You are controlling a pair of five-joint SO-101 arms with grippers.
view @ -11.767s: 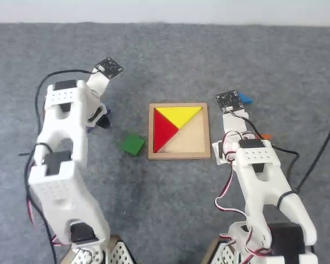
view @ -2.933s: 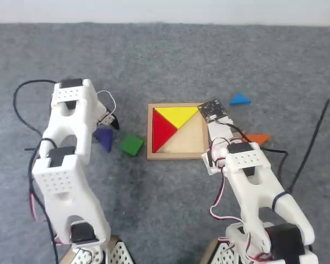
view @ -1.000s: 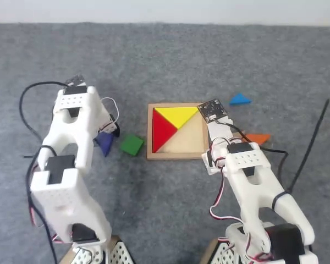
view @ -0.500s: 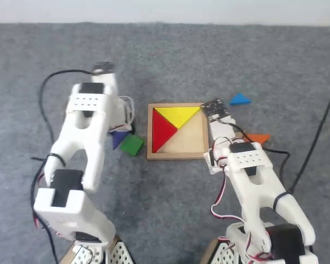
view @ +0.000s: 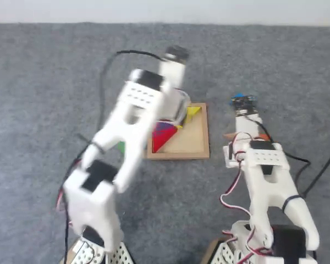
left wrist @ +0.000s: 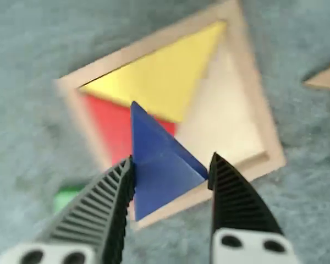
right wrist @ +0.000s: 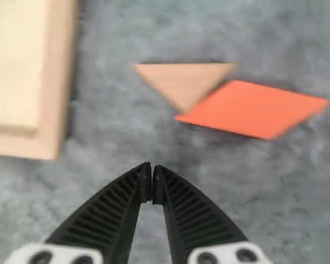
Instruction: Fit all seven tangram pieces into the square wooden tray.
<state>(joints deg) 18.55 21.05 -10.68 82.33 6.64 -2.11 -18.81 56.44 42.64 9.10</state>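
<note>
Left wrist view puts your left claw [left wrist: 171, 160] front and centre: its two black fingers are clamped on the blue triangle [left wrist: 154, 148], one pressing each side. That piece is a deep, flat blue with sharp corners, its long point aimed away from the claw. It hangs over the wooden tray [left wrist: 254, 88], above the seam where the red triangle [left wrist: 107, 129] meets the bare wood floor. You cannot tell whether it touches the tray yet.

Both the red triangle and the yellow triangle [left wrist: 159, 82] lie flat inside the tray, edge to edge. Off past the tray's corner, a green piece [left wrist: 66, 198] sits on the grey carpet, too blurred for you to read its shape.

Your right claw [right wrist: 152, 173] has its fingertips pressed together with nothing between them, low over the carpet. Just ahead lies a tan triangle [right wrist: 184, 80], its tip meeting an orange parallelogram [right wrist: 253, 107]. One corner of the tray is cut off at the frame edge beside them.

From the high view, the left arm [view: 135, 110] covers the tray's back-left part, hiding much of the yellow triangle.
</note>
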